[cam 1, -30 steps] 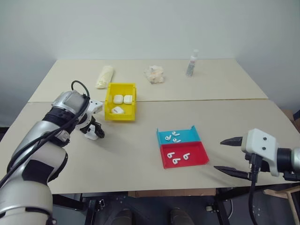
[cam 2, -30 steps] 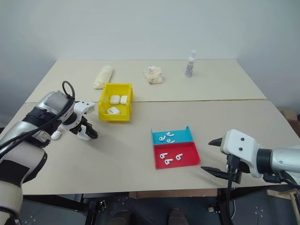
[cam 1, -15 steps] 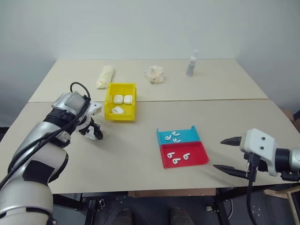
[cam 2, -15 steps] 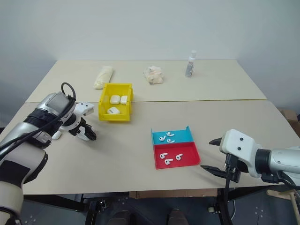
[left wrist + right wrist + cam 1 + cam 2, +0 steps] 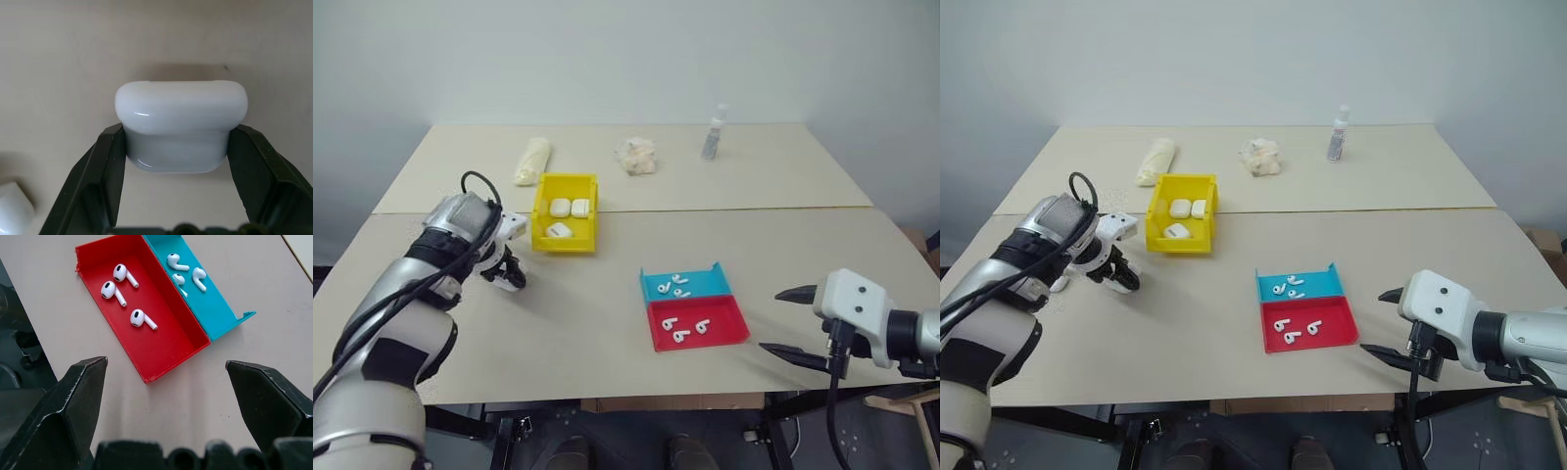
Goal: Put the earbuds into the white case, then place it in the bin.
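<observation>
Two beige tables (image 5: 607, 323) pushed together, seam running across. Plain pale wall (image 5: 607, 59) behind, no windows. Dark floor (image 5: 626, 441) under the near edge. Soft, even light.

A blue tray (image 5: 690, 284) and a red tray (image 5: 705, 338) sit touching, side by side, on the table (image 5: 607, 343). Far back stand a small spray bottle (image 5: 714, 133), a crumpled pale wad (image 5: 636, 156) and a cream-coloured roll (image 5: 531, 160).

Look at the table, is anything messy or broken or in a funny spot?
Nothing looks broken or spilled. The earbuds lie loose in the red tray and blue tray, pointing every which way. One white case sits on the table, outside the yellow bin, pinched by the left end effector.
</observation>
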Available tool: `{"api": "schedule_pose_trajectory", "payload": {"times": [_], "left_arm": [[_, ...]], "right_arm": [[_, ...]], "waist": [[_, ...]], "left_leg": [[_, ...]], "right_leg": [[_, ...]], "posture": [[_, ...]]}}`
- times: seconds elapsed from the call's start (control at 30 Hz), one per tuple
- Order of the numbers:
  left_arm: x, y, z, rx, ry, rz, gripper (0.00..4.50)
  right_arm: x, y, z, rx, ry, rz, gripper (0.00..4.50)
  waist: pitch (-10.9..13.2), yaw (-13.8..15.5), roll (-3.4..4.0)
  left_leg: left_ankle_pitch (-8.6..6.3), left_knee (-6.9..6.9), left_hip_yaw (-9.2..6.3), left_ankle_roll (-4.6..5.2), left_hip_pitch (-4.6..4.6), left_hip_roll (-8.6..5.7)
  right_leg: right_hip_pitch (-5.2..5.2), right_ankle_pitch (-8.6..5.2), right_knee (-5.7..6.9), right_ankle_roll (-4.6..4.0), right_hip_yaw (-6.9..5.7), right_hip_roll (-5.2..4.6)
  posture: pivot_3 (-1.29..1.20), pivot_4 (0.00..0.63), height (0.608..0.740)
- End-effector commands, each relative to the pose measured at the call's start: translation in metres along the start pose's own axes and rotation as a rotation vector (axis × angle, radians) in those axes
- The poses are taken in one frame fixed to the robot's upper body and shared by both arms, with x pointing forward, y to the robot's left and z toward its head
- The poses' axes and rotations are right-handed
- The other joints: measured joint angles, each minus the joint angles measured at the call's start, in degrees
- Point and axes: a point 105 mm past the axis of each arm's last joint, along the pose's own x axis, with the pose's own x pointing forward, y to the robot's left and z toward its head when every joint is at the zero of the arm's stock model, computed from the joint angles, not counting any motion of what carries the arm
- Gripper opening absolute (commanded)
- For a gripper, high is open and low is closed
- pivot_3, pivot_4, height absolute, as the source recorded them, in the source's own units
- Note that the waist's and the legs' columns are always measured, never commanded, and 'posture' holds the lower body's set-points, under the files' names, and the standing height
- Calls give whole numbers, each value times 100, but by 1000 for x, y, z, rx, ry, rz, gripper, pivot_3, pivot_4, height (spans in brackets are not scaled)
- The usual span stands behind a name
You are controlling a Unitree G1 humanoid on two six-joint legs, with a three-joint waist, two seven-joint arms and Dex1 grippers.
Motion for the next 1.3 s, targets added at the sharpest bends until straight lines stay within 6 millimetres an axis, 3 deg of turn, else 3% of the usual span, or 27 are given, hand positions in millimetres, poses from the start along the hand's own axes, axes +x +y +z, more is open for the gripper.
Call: {"api": "schedule_pose_trajectory", "payload": {"times": [0.03,0.23,0.4,0.53,0.73,0.9,1.07,1.2,1.3], "left_arm": [[-42,-4,23,132,-213,-28,2778],[-81,-40,16,368,-535,-155,2778],[-89,-85,11,479,-1041,-251,2778],[-83,-114,4,471,-1310,-333,2778],[-62,-139,-9,571,-1420,-420,2778],[-59,-148,-14,620,-1507,-475,2778],[-56,-152,-13,604,-1515,-475,2778],[-55,-157,-15,605,-1520,-460,2778],[-55,-159,-16,594,-1503,-448,2778]], "right_arm": [[-9,-5,14,-76,-16,-7,4500],[-18,-12,34,-132,-5,54,4500],[-14,-14,53,-215,2,139,4500],[-3,-9,61,-335,33,242,4500],[24,-3,65,-471,75,371,4500],[50,-11,42,-726,219,468,4500],[77,-12,38,-817,206,567,4500],[89,-10,40,-863,187,618,3638],[100,-8,40,-903,184,629,3638]], "waist": [[1,-14,-1],[-1,-11,4],[-10,14,17],[-8,71,13],[-10,64,16],[-11,17,18],[-11,-18,18],[-11,-17,18],[-11,-16,19]], "left_leg": [[0,0,-3,0,-2,1],[0,-4,-15,1,13,5],[0,0,-11,0,21,8],[0,1,-4,0,15,4],[0,0,10,0,18,1],[0,0,29,0,20,1],[-1,-2,27,0,19,3],[0,-5,14,0,19,4],[0,-5,-1,0,20,4]], "right_leg": [[-3,0,0,0,1,0],[2,0,4,0,11,-1],[10,0,4,-1,10,-6],[7,2,-17,-2,6,-16],[5,2,-24,-2,8,-15],[5,2,-23,-2,5,-12],[4,2,-19,-2,6,-10],[1,2,-5,-2,6,-8],[1,2,-3,-2,7,-9]], "posture": [[0,150,740],[0,150,740],[0,150,740],[0,150,740],[0,150,740],[0,150,740],[0,150,740],[0,150,740],[0,150,740]]}}
